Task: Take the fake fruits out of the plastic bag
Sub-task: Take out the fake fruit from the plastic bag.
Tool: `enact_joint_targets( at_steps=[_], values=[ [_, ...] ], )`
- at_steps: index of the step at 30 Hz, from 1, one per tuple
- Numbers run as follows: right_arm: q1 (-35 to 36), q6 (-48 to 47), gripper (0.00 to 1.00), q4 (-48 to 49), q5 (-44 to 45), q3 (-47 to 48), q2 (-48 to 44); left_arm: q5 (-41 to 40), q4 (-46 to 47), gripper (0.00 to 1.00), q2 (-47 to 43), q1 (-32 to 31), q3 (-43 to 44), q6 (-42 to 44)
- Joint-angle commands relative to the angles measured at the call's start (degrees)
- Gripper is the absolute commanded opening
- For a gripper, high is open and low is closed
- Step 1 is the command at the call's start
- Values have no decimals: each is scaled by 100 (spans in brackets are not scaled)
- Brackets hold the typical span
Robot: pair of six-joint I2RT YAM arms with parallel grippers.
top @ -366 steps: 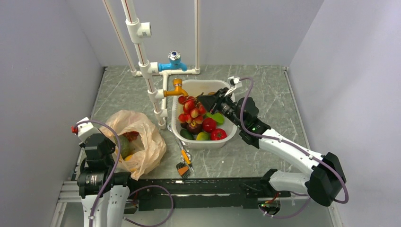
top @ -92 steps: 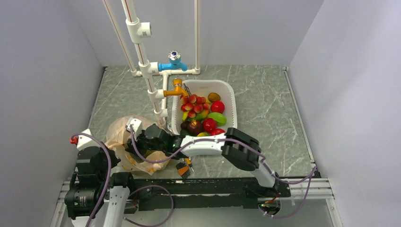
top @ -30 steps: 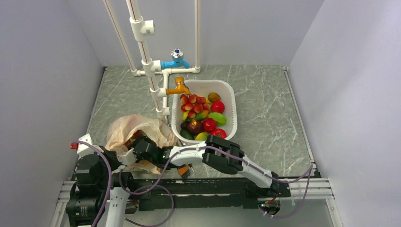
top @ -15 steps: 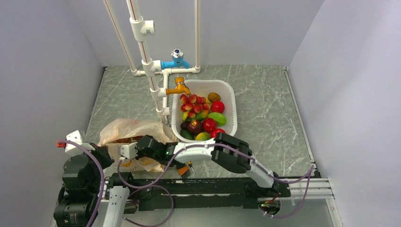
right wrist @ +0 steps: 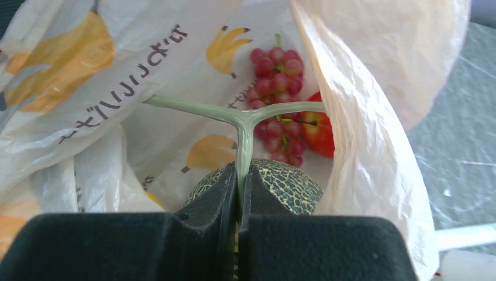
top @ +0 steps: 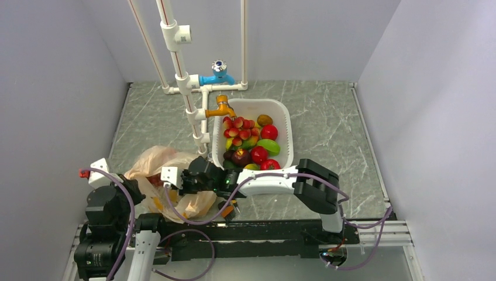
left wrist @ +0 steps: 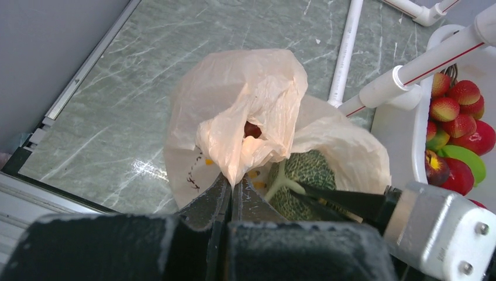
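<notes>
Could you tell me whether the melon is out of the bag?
Inside: walls of the crinkly beige plastic bag surround the grey-green netted melon.

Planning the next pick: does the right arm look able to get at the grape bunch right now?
Probably not yet. The right gripper is shut on the stem of the melon, which lies between it and the grapes. The left gripper pinches the bag edge, holding its mouth open.

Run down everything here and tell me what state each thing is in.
plastic bag: open, edge pinched up.
left gripper: shut on the bag's edge.
melon: in the bag, stem gripped.
right gripper: shut on the melon's stem.
grapes: loose in the bag.
red fruit: in the bag, beside grapes.
basin: piled full.
</notes>
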Motion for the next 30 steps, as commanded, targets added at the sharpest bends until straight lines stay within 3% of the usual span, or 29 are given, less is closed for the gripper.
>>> enact_joint_targets(
  at_steps=[1, 13, 19, 24, 30],
  values=[
    [-56, 486, 0, 406, -1330, -259, -594, 93, 319, 0, 89, -12, -32, -177],
    [-335, 1037, 0, 311, -3026, 478, -462, 473, 420, 0, -63, -9, -392, -381],
    [-1119, 2867, 0, 2072, -3627, -457, -970, 69, 100, 0, -159, -11, -109, -394],
    [-1232, 2907, 0, 1922, -3756, -508, -1163, -90, 394, 0, -566, -6, -206, -545],
    [-1261, 3510, 0, 2594, -4261, -702, -1479, -116, 378, 0, -436, -5, -349, -758]
  ],
)
